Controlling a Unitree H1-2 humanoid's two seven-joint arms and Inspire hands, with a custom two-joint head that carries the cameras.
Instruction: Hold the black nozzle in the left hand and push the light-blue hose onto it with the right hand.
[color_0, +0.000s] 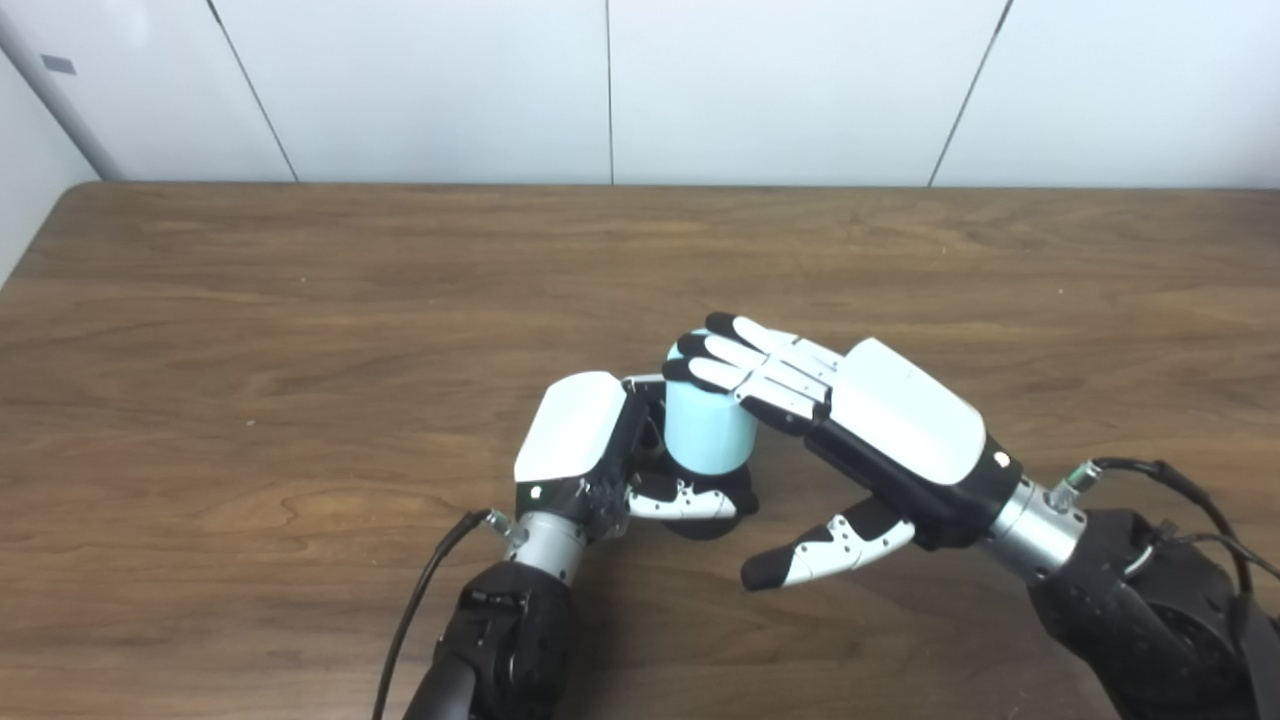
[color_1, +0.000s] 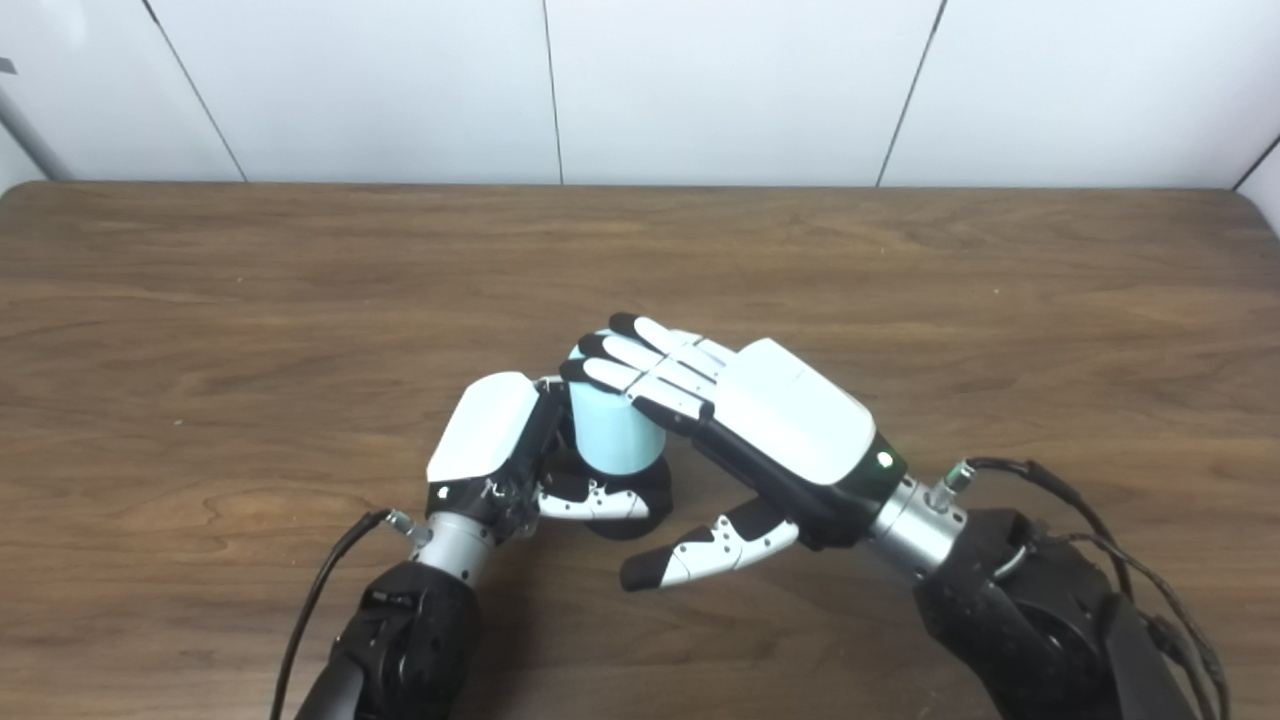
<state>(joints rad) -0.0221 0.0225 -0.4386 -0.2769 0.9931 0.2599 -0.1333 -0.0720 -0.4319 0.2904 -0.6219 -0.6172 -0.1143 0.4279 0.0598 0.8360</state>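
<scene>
A short light-blue hose (color_0: 708, 432) stands upright near the middle of the table, sitting on the black nozzle (color_0: 712, 526), of which only the base shows beneath it. My left hand (color_0: 580, 440) is shut on the nozzle, its thumb wrapped across the front just under the hose. My right hand (color_0: 890, 420) is open, with straight fingers (color_0: 745, 362) lying flat on the top of the hose. Its thumb (color_0: 825, 552) sticks out apart, low and in front, touching nothing.
The wooden table (color_0: 300, 330) spreads wide on both sides and behind the hands. A white panelled wall (color_0: 600, 90) runs along its far edge. Cables trail from both wrists near the bottom of the picture.
</scene>
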